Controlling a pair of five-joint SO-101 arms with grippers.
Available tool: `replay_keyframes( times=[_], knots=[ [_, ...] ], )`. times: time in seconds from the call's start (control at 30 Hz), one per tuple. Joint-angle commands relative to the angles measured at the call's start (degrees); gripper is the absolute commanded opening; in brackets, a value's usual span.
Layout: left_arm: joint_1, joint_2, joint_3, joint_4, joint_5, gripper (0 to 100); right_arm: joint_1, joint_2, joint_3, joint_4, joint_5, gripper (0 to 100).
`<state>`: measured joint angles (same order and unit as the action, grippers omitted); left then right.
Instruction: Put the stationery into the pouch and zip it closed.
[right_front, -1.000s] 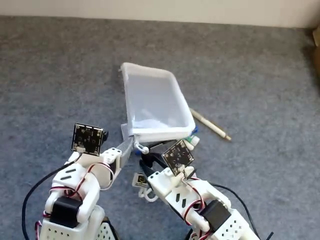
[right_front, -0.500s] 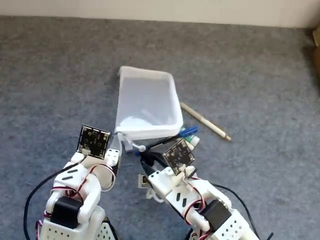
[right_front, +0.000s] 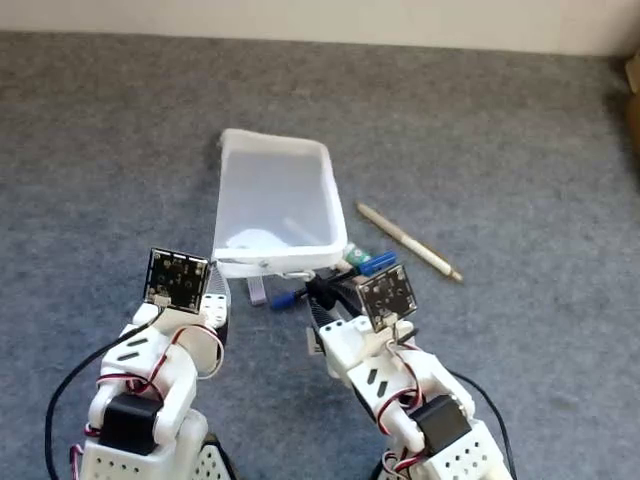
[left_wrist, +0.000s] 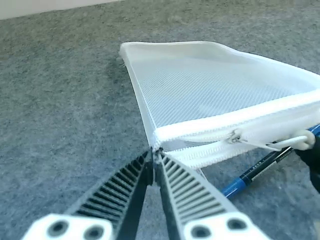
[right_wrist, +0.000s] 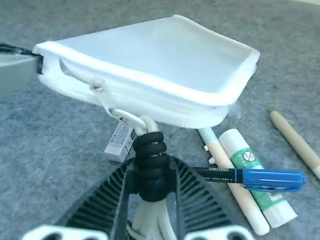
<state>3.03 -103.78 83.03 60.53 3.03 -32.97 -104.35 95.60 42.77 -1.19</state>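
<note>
White mesh pouch (right_front: 275, 195), rectangular with a thick corded zip seam, on the grey felt-like bench (right_front: 500, 150), its seam corner nipped tight between the ribbed grey tips of the left pincer (left_wrist: 154, 159). Black coiled grip of the white zip-pull cord (right_wrist: 131, 119) squeezed in the closed right pincer (right_wrist: 151, 162). Just beyond the right pincer, a blue-capped marker (right_wrist: 250, 177) laid across a cylindrical glue stick (right_wrist: 242, 152) and a cream pen (right_wrist: 215, 148), a slim tan pencil (right_wrist: 295, 142) farther out.

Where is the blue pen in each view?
High view: blue pen beside the pouch's zip edge.
Left wrist view: pen on the carpet beside the zip edge.
Right wrist view: pen lying across the glue stick.
Shared landmark: the pouch's zip pull.
</note>
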Motion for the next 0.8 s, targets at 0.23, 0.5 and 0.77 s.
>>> replay_keyframes(
  times=[0.23,0.5,0.77],
  knots=[
    [-5.6,-0.3,-1.0,-1.5,-0.5,1,11.5,-0.9,-5.1,0.1,0.6,0.4],
    [-5.5,-0.3,-1.0,-1.3,-0.5,1,13.9,-0.9,-5.9,0.3,0.5,0.4],
    [-5.3,-0.3,-0.5,-1.3,-0.5,4,4.5,-0.9,-7.0,4.2,0.8,0.4]
  ],
)
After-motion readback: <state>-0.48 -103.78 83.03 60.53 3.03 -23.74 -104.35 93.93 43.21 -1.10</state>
